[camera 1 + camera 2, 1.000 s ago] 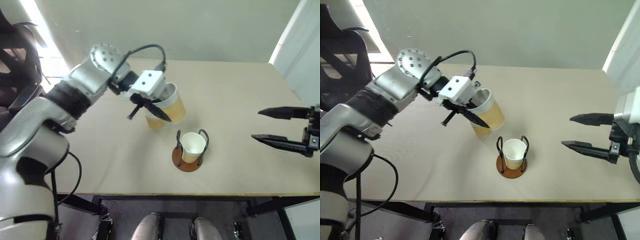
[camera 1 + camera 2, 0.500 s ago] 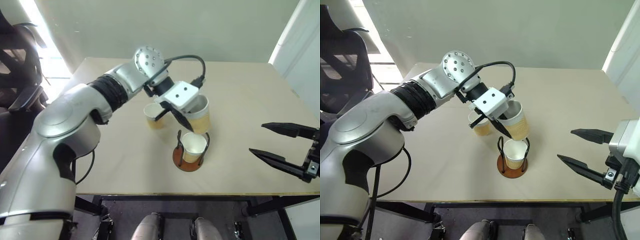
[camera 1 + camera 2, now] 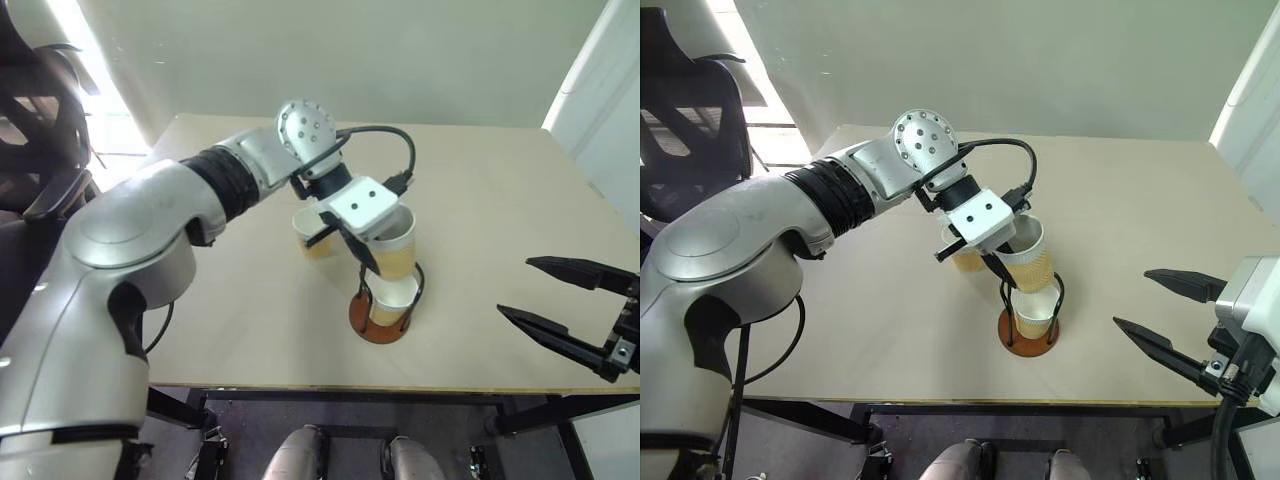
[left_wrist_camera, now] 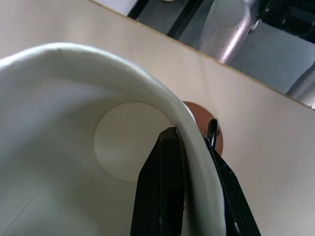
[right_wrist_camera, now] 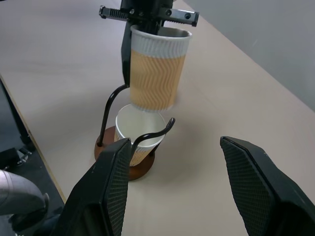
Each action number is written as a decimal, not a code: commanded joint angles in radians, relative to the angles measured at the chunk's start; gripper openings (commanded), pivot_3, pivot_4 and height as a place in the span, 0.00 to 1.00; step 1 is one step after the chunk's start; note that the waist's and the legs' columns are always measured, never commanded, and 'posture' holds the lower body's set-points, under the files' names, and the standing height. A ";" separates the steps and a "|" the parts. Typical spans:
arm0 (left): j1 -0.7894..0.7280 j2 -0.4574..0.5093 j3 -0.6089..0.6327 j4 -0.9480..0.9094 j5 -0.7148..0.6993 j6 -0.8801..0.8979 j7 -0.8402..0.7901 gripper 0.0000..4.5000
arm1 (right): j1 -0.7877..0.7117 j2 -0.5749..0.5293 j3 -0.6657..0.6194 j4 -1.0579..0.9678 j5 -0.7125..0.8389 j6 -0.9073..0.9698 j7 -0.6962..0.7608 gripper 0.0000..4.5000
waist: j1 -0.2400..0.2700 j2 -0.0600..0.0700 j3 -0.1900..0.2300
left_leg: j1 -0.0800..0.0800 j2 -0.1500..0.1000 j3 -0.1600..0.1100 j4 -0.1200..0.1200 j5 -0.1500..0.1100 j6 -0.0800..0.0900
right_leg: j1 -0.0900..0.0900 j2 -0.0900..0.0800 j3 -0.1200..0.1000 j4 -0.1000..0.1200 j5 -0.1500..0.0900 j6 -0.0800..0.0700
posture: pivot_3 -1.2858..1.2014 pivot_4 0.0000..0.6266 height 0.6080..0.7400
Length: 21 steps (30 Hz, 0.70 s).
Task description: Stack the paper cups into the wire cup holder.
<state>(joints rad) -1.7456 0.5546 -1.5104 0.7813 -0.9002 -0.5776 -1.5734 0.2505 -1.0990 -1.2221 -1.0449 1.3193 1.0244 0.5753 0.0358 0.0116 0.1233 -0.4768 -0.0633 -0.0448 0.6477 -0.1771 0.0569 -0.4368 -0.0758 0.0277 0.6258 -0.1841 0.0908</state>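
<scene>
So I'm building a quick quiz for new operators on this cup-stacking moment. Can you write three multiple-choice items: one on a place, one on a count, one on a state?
1. Where is the held cup?
A. above the cup in the wire cup holder
B. lying on the table edge
C. between the right gripper's fingers

2. How many paper cups are in sight?
A. one
B. three
C. five

3. How does the left gripper stand?
A. wide open above the table
B. shut on the held cup's rim
C. shut on a wire loop

Key: 1 A, its bottom hangs over the cup in the holder. 2 B, the held cup, the cup in the holder, and one standing on the table. 3 B, the fingers pinch the wall.
</scene>
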 commanded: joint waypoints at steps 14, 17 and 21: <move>-0.026 -0.025 -0.019 0.006 -0.028 -0.019 -0.041 0.00 | 0.129 -0.036 -0.083 -0.002 0.073 -0.110 -0.093 0.66 | 0.003 0.000 0.000 | 0.000 0.000 0.000 0.000 0.000 0.000 | 0.001 0.000 0.000 0.000 0.000 0.000 | 0.52 0.24 1.00; -0.022 -0.030 -0.016 0.012 -0.029 -0.016 -0.041 0.12 | 0.148 -0.039 -0.088 -0.002 0.077 -0.122 -0.100 0.66 | 0.003 0.000 0.000 | 0.000 0.000 0.000 0.000 0.000 0.000 | 0.001 0.000 0.000 0.000 0.000 0.000 | 0.52 0.24 1.00; -0.020 -0.036 -0.011 0.020 -0.028 -0.014 -0.041 0.33 | 0.170 -0.040 -0.091 -0.002 0.076 -0.137 -0.106 0.66 | 0.003 0.000 0.000 | 0.000 0.000 0.000 0.000 0.000 0.000 | 0.001 0.000 0.000 0.000 0.000 0.000 | 0.52 0.24 1.00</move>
<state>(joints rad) -1.7494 0.5233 -1.5447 0.7872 -0.9116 -0.5824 -1.5737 0.4204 -1.1333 -1.2747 -1.0475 1.3907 0.9116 0.4823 0.0385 0.0115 0.1233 -0.4764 -0.0632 -0.0448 0.6479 -0.1771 0.0570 -0.4357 -0.0758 0.0276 0.6259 -0.1839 0.0905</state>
